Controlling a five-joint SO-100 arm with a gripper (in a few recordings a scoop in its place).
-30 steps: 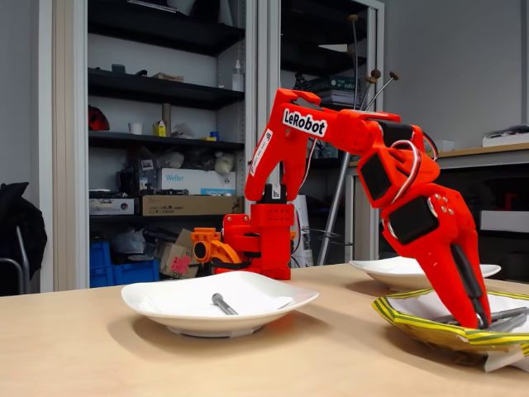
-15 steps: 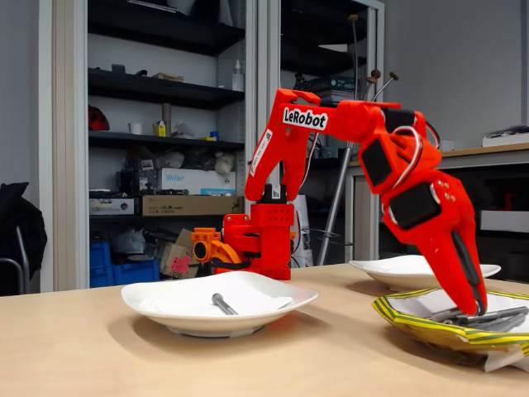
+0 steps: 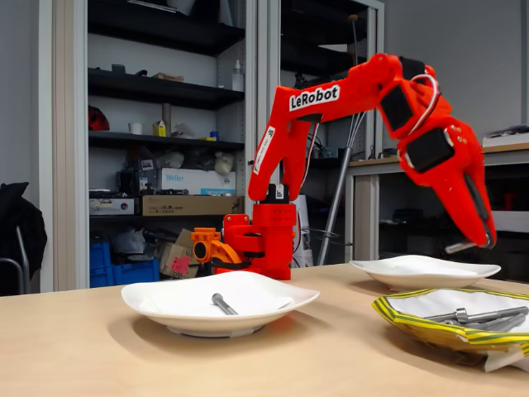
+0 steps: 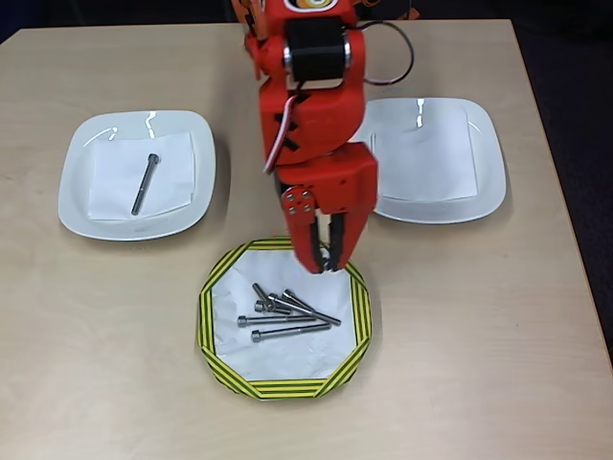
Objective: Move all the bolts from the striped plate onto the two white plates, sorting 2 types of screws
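Observation:
My red gripper (image 3: 478,240) hangs above the striped plate (image 3: 413,321), shut on a grey bolt (image 3: 456,246) whose end sticks out to the left of the fingertips. From overhead the gripper (image 4: 326,261) is over the far rim of the striped plate (image 4: 215,331). Several bolts (image 4: 287,311) lie in a loose bundle on its white inside, and they also show over the rim in the fixed view (image 3: 483,314). The left white plate (image 4: 81,206) holds one thin long bolt (image 4: 146,182). The right white plate (image 4: 484,182) carries only a paper napkin.
The arm's base (image 3: 256,244) stands at the table's far side between the two white plates. Bare wooden tabletop (image 4: 460,335) surrounds the striped plate. Shelves and a desk stand behind the table.
The gripper has risen from inside the striped plate to well above it, taking one bolt up with it. The bolts left on the plate have shifted slightly.

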